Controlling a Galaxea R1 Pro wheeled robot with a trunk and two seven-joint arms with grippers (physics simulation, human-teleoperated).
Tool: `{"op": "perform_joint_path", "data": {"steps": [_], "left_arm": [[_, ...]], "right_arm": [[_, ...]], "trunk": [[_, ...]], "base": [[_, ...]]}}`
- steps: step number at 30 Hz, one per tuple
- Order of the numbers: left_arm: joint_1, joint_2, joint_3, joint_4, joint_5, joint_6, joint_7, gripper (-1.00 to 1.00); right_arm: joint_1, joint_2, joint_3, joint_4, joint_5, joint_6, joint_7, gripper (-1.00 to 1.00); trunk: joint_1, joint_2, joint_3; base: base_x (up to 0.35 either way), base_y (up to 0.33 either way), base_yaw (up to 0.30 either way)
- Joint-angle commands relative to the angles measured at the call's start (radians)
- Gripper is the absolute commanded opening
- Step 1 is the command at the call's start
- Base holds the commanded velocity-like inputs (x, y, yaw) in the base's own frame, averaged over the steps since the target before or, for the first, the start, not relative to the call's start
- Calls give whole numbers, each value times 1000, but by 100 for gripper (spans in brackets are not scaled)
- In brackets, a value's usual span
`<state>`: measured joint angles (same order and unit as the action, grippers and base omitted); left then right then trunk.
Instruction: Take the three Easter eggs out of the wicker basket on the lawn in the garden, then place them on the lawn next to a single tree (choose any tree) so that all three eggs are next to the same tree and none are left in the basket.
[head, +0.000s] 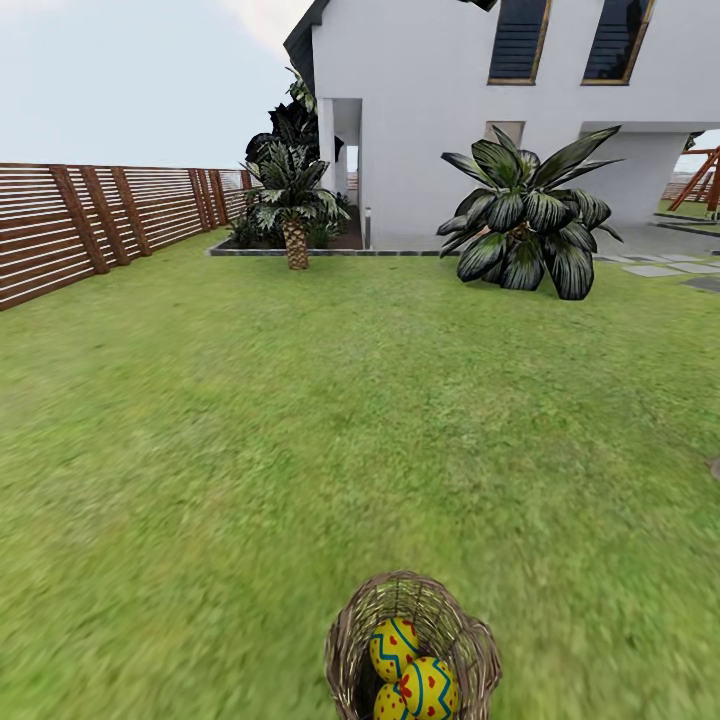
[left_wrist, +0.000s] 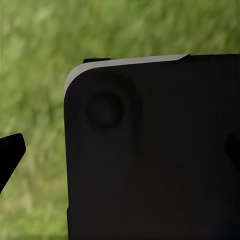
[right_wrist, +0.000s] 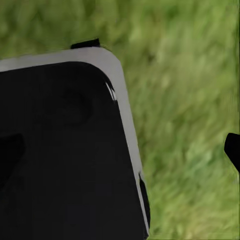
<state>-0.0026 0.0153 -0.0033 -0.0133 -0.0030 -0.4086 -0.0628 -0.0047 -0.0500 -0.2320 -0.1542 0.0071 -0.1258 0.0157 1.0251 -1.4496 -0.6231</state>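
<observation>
In our left wrist view a dark fingertip (left_wrist: 10, 155) of the left gripper pokes in at one edge and another sliver at the opposite edge, with a black rounded panel of our own body (left_wrist: 155, 150) between them; we cannot tell from this whether the fingers are spread or pressed together. Our right wrist view is much the same: one dark fingertip (right_wrist: 232, 150) at the edge, a black panel with a pale rim (right_wrist: 65, 150), blurred grass behind, and again we cannot tell the gripper's state.

From our head camera, the wicker basket (head: 345, 640) sits on the lawn (head: 300, 430) just in front of us, at the lower edge of the view. All three Easter eggs (head: 395, 645) lie inside it, yellow with blue zigzags and red marks, nestled against each other.

Farther off, a short palm (head: 295, 205) stands near the white house (head: 450, 100), a broad-leaved bush (head: 530, 225) is beside the wall, and a brown slatted fence (head: 90, 215) runs along our left.
</observation>
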Motion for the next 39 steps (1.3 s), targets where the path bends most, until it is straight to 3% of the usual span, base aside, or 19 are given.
{"op": "perform_joint_path", "data": {"steps": [1,9,14,19,20,22,26,32,39], "left_arm": [[0,0,0,0,0,-3,-3,100],[0,0,0,0,0,-3,-3,100],[0,0,0,0,0,-3,-3,100],[0,0,0,0,0,-3,-3,100],[0,0,0,0,0,-3,-3,100],[0,0,0,0,0,-3,-3,100],[0,0,0,0,0,-3,-3,100],[0,0,0,0,0,-3,-3,100],[0,0,1,0,0,-3,-3,100]], "right_arm": [[1,0,-7,-25,-1,-3,6,100],[4,5,-15,-228,-11,11,24,100],[19,8,-18,-375,-13,89,26,100],[121,16,-18,-681,-14,295,28,100],[165,20,-17,-804,-14,377,29,100],[203,26,-17,-923,-15,451,29,100],[260,58,-17,-1157,-14,588,30,100],[282,85,-11,-1352,-14,721,29,100],[279,98,0,-1421,-15,802,29,100]], "trunk": [[0,0,-1],[0,0,-1],[0,0,-1],[0,0,-1],[0,0,-1],[0,0,-1],[0,0,-1],[0,0,-1],[0,0,-1]], "base": [[0,0,0],[0,0,0],[0,0,0],[0,0,0],[0,0,0],[0,0,0],[0,0,0],[0,0,0],[0,0,0]]}}
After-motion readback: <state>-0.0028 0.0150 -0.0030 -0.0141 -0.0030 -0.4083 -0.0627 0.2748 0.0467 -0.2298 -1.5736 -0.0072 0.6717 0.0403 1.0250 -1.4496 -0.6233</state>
